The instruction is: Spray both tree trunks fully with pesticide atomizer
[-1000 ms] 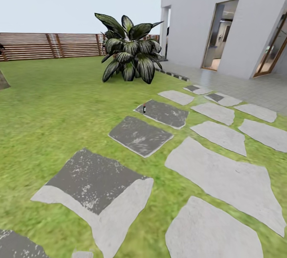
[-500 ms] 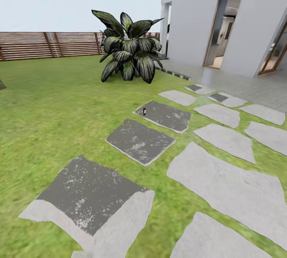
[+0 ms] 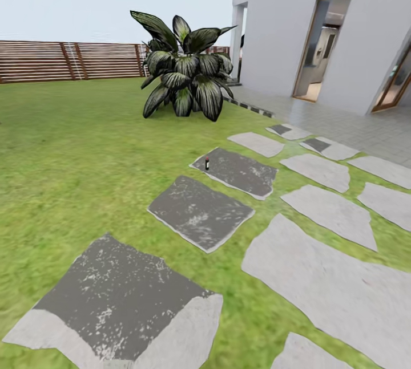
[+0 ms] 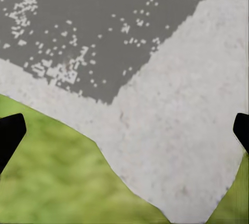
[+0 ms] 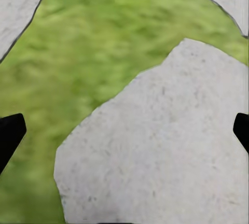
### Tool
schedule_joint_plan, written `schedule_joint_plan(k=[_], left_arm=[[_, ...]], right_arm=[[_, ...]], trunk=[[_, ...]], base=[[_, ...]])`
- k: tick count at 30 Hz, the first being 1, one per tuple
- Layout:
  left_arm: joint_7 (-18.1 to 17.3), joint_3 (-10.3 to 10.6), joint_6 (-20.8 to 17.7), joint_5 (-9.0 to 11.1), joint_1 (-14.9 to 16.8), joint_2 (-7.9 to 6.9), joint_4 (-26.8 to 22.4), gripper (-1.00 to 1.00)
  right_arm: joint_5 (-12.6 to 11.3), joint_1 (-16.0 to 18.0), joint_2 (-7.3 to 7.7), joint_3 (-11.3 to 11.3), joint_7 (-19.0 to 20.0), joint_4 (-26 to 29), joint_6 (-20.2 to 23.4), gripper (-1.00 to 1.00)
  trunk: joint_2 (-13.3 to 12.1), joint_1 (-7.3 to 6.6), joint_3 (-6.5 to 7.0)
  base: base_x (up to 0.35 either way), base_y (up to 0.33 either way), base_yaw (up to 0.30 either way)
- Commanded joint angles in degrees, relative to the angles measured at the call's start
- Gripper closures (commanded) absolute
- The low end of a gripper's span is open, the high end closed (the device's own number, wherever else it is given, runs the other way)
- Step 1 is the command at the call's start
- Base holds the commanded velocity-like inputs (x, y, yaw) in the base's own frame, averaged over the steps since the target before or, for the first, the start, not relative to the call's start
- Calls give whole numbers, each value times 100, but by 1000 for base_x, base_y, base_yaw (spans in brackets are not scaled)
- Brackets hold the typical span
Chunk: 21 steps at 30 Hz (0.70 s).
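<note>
head view: pesticide atomizer (image 3: pixel 206 162) stands upright at the near-left edge of a dark paving stone (image 3: pixel 237 171), grass all round, well ahead.
left wrist: left gripper (image 4: pixel 124 130) spread wide, nothing held.
right wrist: right gripper (image 5: pixel 124 130) same.
handling guess: tiny, light, rigid, probably tippy; pinch the dark body below the red top.

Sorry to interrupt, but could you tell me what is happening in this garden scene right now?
The robot is out on the lawn and nothing is being handled yet. The pesticide atomizer stands upright on a dark stepping stone ahead, in front of a leafy bush. Both the left gripper and the right gripper are open and empty, pointing down at paving and grass.
</note>
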<state>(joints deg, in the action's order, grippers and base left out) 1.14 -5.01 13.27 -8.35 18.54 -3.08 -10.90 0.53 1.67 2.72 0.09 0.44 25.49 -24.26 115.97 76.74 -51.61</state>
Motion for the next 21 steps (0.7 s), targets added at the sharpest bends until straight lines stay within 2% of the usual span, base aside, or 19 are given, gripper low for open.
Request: schedule_joint_plan(k=[1,21], left_arm=[[0,0,0,0,0,0,0,-100],[0,0,0,0,0,0,0,-100]], right_arm=[[0,0,0,0,1,0,0,-100],[0,0,0,0,2,0,0,-100]], trunk=[[0,0,0],[0,0,0]], base=[[339,0,0],[339,0,0]])
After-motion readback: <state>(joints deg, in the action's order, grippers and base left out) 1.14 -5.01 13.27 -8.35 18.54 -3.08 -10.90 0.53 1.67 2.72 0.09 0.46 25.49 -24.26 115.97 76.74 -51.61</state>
